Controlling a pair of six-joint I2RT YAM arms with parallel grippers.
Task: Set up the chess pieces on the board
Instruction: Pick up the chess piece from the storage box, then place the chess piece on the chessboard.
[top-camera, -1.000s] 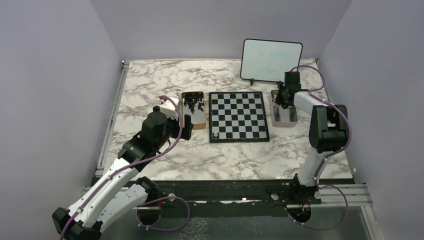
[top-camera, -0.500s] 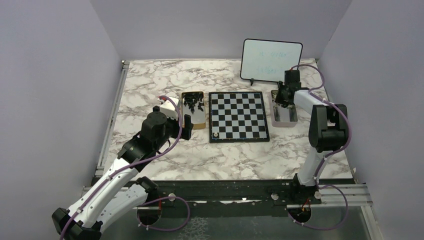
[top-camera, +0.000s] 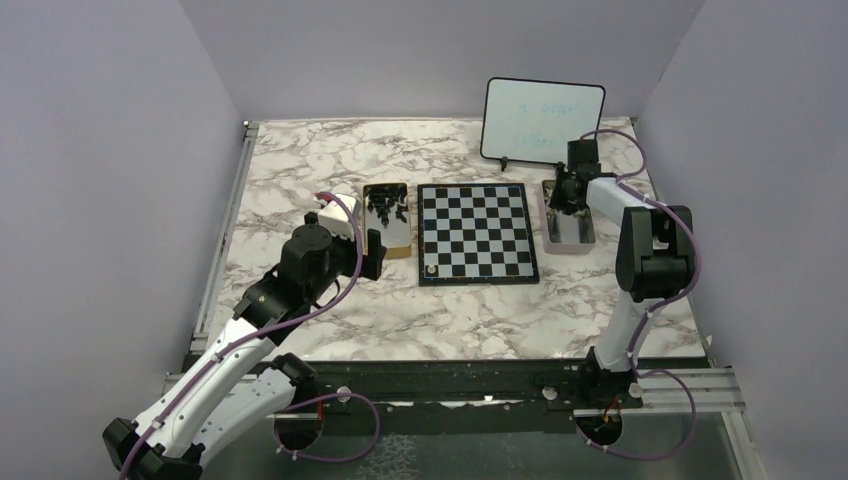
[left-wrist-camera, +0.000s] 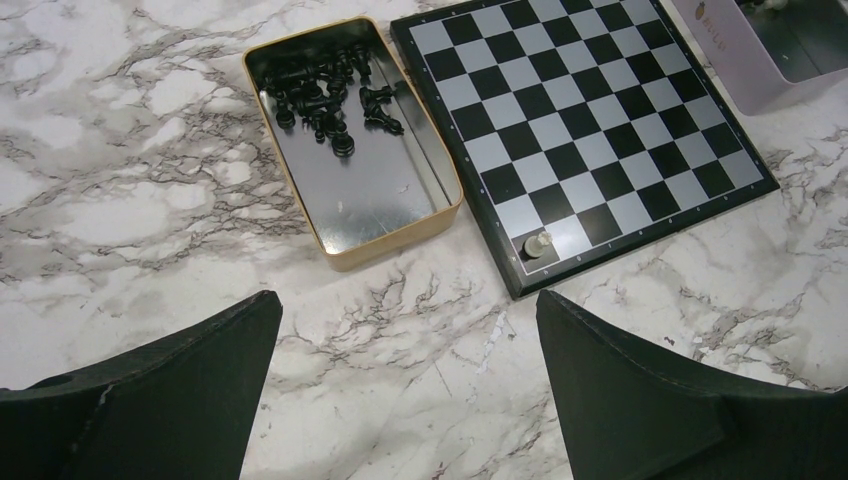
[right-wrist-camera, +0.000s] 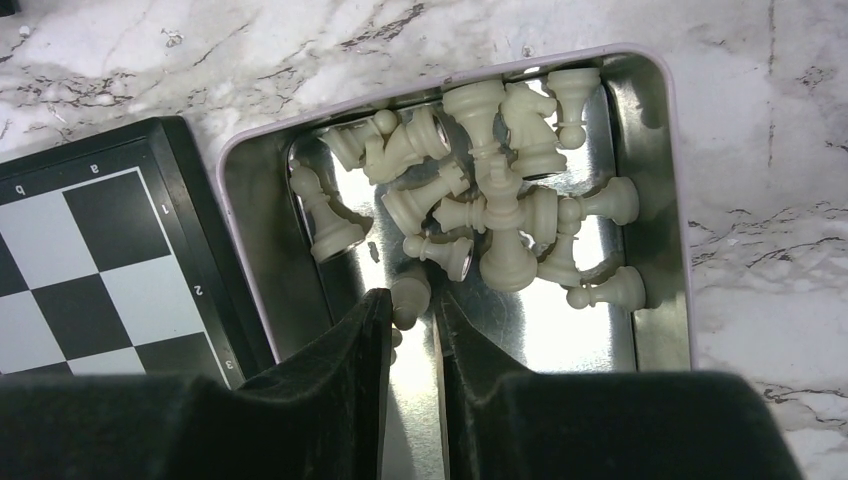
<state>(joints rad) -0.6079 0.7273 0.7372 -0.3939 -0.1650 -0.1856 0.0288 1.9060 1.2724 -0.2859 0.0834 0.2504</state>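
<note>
The chessboard (top-camera: 476, 230) lies mid-table; it also shows in the left wrist view (left-wrist-camera: 580, 110) and the right wrist view (right-wrist-camera: 70, 250). One cream piece (left-wrist-camera: 539, 243) stands on its near-left corner square. Several cream pieces (right-wrist-camera: 500, 200) lie heaped in a pinkish metal tray (right-wrist-camera: 650, 150) right of the board. My right gripper (right-wrist-camera: 410, 297) reaches into that tray (top-camera: 568, 232), its fingers closing on a small cream piece (right-wrist-camera: 410, 290). Black pieces (left-wrist-camera: 320, 95) lie in a gold tray (left-wrist-camera: 400, 235) left of the board. My left gripper (left-wrist-camera: 405, 300) is open and empty above bare marble near that tray.
An upright whiteboard (top-camera: 543, 120) stands at the back right, just behind the right gripper (top-camera: 567, 195). The gold tray (top-camera: 386, 238) lies just off the board's left edge. The left gripper (top-camera: 368, 255) hangs left of the board's near corner. Grey walls enclose the table.
The right gripper has hardly moved inside the pinkish tray. The left arm has barely moved.
</note>
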